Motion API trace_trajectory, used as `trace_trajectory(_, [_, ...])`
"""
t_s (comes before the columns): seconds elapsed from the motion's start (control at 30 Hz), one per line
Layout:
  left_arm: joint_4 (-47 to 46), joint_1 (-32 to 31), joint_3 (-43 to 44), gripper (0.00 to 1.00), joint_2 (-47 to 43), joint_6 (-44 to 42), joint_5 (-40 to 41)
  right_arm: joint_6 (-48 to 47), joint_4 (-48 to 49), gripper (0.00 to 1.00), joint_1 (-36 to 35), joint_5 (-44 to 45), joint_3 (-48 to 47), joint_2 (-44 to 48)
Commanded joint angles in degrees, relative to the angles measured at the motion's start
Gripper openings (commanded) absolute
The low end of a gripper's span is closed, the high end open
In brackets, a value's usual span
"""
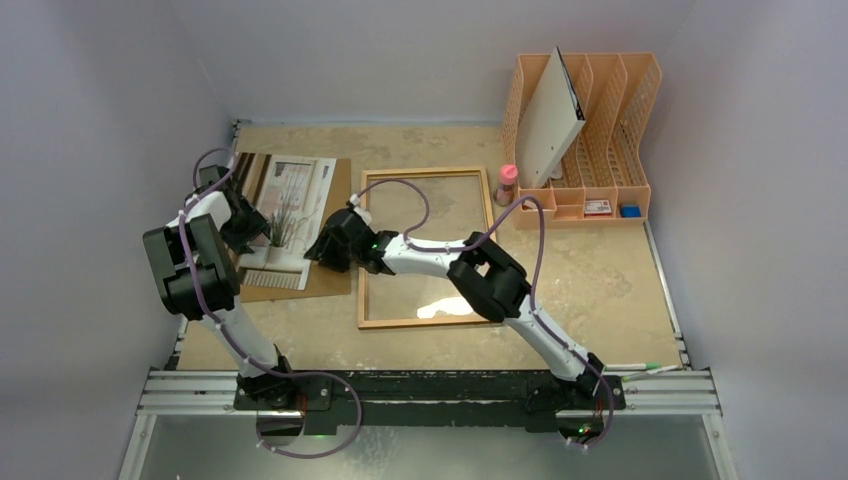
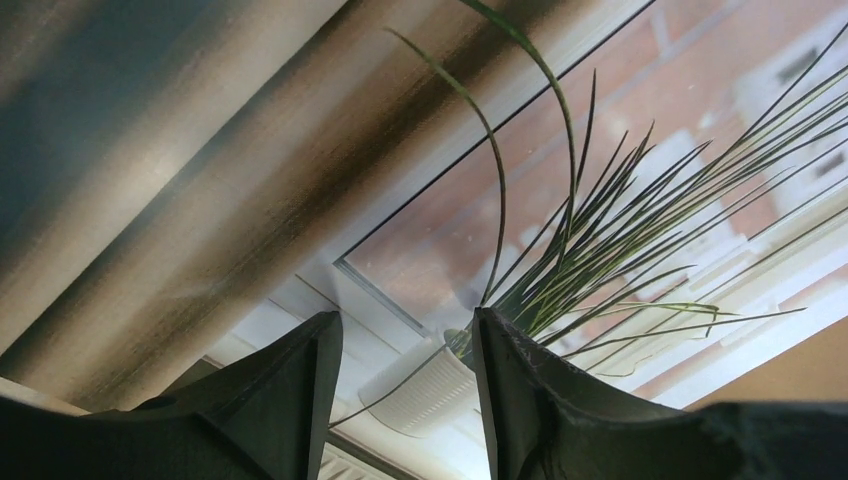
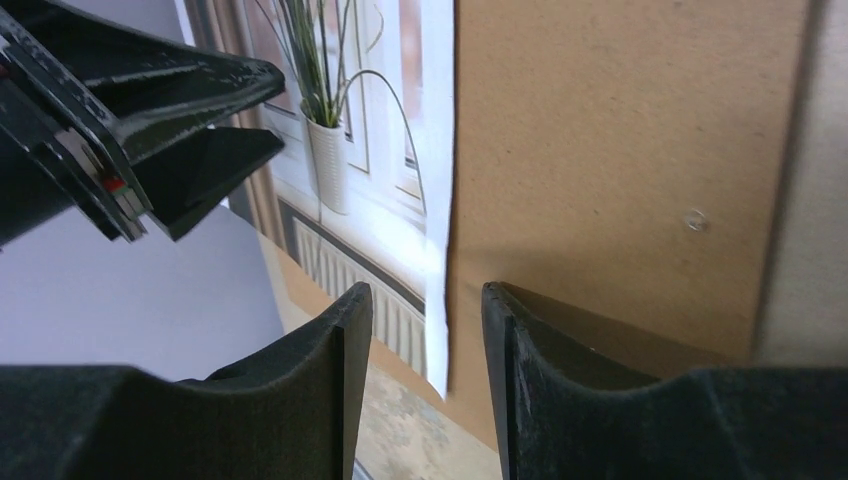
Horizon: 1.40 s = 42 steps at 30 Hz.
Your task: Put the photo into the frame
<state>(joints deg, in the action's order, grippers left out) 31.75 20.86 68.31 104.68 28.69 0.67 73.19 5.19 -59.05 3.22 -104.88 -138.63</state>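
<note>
No legible text, label or number anywhere.

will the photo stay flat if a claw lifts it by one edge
Likely not: the photo looks like thin paper, its white edge lying flat on the brown backing board, so it would probably sag. It seems light, so a push may slide it across the board.

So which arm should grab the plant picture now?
Probably the right. The right gripper, open, sits at the right edge of the photo, the side nearest the frame, so it could pinch that edge. The left gripper, also open, points at the photo's flat left part, with nothing to pinch.
</note>
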Motion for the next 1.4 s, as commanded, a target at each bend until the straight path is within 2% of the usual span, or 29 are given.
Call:
trace_trajectory(0.0, [1.8, 0.0, -0.9, 0.53, 2.6, -0.4, 2.3, 3.9, -5.0, 0.48, -0.3, 0.8, -4.8, -3.2])
trace_trajectory(0.33, [2.2, -0.1, -1.2, 0.53, 3.9, -0.5, 1.8, 7.4, -2.0, 0.48, -0.1, -4.2, -5.4, -6.4])
trace_trajectory(0.6, [2.1, -0.1, -1.2, 0.52, 4.2, -0.5, 1.6, 9.0, -4.6, 0.48, 0.6, -5.7, -9.8, -9.7])
trace_trajectory(0.87, [2.6, -0.1, -0.7, 0.51, 4.5, -1.1, 1.8, 8.7, 9.1, 0.48, 1.4, -8.9, -5.7, -10.0])
trace_trajectory(1.03, [2.3, -0.1, -0.9, 0.5, 3.6, -0.6, 1.7, 7.8, 10.9, 0.45, 2.2, -8.9, -6.1, -11.2])
trace_trajectory(1.13, [1.7, -0.1, -1.2, 0.48, 2.2, 0.3, 2.2, 7.5, 10.2, 0.41, 2.2, -8.1, -7.6, -12.4])
trace_trajectory(1.23, [1.0, -0.1, -1.5, 0.46, 0.6, 0.6, 2.1, 7.1, 9.9, 0.33, 2.2, -8.1, -7.5, -13.0])
trace_trajectory(1.3, [0.6, -0.1, -1.8, 0.46, -0.7, 0.6, 1.8, 6.6, 10.3, 0.25, 2.3, -7.7, -7.5, -13.3])
trace_trajectory(1.37, [0.3, -0.1, -1.9, 0.46, -2.0, 0.5, 1.8, 5.6, 10.8, 0.13, 2.3, -7.6, -7.8, -13.3])
